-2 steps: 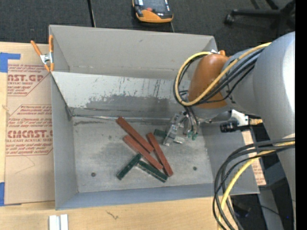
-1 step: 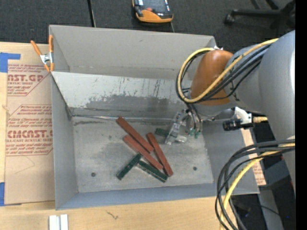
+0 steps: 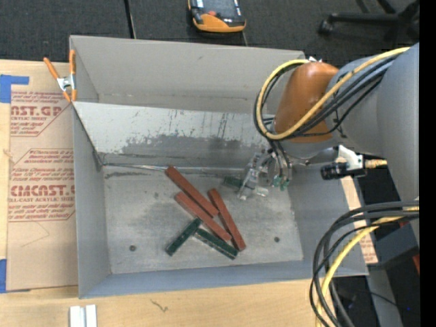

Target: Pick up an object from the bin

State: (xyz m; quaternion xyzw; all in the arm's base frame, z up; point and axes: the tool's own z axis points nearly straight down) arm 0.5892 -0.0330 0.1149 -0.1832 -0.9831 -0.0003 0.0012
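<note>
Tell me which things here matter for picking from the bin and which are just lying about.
For the job: gripper, grey bin, red-brown sticks heaped mid-bin, dark green sticks among them, small green piece beside the gripper.
Lying about: orange-and-black device on the floor beyond the bin, chair base.

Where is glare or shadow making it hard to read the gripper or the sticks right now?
Camera view: streaky glare runs along the bin's back wall, just behind the gripper, and the gripper's pale metal merges with the grey floor there. Same view: the red-brown and dark green sticks lie in even light with only thin shadows, well set off against the floor.
</note>
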